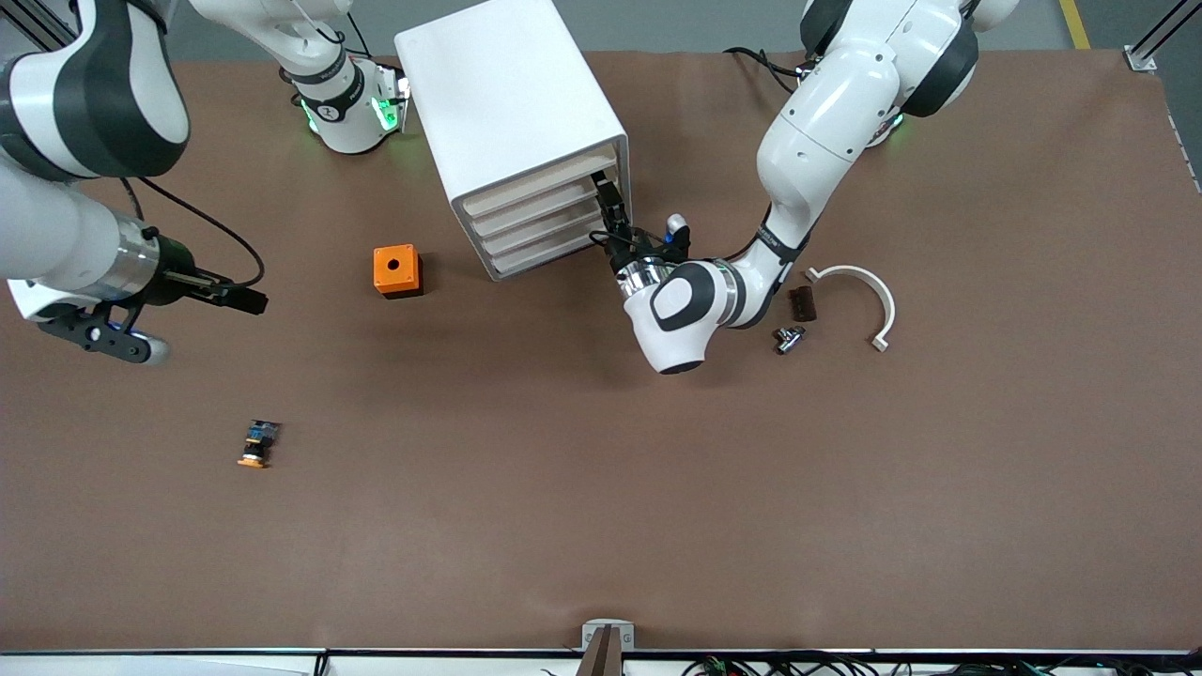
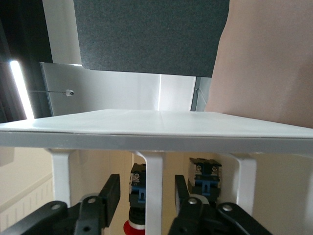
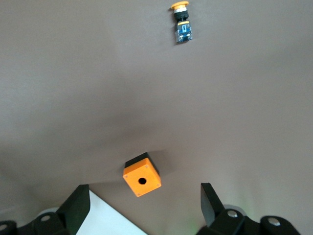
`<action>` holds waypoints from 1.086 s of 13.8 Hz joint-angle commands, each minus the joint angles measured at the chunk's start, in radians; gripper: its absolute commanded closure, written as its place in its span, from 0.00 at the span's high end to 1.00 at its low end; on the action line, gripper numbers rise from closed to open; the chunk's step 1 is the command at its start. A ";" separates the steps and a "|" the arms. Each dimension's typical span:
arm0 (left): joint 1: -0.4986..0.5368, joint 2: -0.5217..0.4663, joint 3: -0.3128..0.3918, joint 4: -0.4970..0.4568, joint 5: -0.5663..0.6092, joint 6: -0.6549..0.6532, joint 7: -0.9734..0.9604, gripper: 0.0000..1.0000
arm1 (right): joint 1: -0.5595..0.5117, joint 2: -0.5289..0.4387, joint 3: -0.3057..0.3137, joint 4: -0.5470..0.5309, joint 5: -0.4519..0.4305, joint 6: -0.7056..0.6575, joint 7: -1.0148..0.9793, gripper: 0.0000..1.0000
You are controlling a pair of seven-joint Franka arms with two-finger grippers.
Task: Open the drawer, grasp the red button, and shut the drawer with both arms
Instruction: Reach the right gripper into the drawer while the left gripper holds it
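The white drawer cabinet [image 1: 512,113] stands toward the robots' bases. My left gripper [image 1: 608,208] is at the front of a drawer below the top one, at the end toward the left arm. In the left wrist view its jaws [image 2: 146,188] stand open on either side of a white upright bar [image 2: 154,196], touching nothing. Just past that bar sits the button [image 2: 137,193], black-bodied with a blue part and a red cap. My right gripper [image 1: 246,300] hovers open and empty over the table at the right arm's end; the right wrist view shows its jaws [image 3: 143,203] wide apart.
An orange box with a hole [image 1: 397,270] sits beside the cabinet toward the right arm. An orange-capped button [image 1: 257,444] lies nearer the front camera. By the left arm lie a white curved bracket [image 1: 869,291], a dark block [image 1: 801,302] and a small metal part [image 1: 788,338].
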 commanded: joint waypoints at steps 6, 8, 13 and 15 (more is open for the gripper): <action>-0.053 0.022 0.004 0.010 -0.020 -0.010 -0.017 0.26 | 0.141 -0.009 -0.004 -0.009 0.022 0.001 0.286 1.00; -0.052 0.026 0.005 0.013 -0.020 -0.010 -0.012 0.17 | 0.183 -0.009 -0.004 -0.021 0.022 0.020 0.359 1.00; -0.024 0.026 0.019 0.016 -0.061 -0.010 -0.022 0.07 | 0.263 -0.008 -0.004 -0.033 0.020 0.061 0.493 1.00; -0.019 0.024 0.025 0.017 -0.064 -0.010 -0.022 0.06 | 0.280 -0.008 -0.004 -0.033 0.020 0.070 0.517 1.00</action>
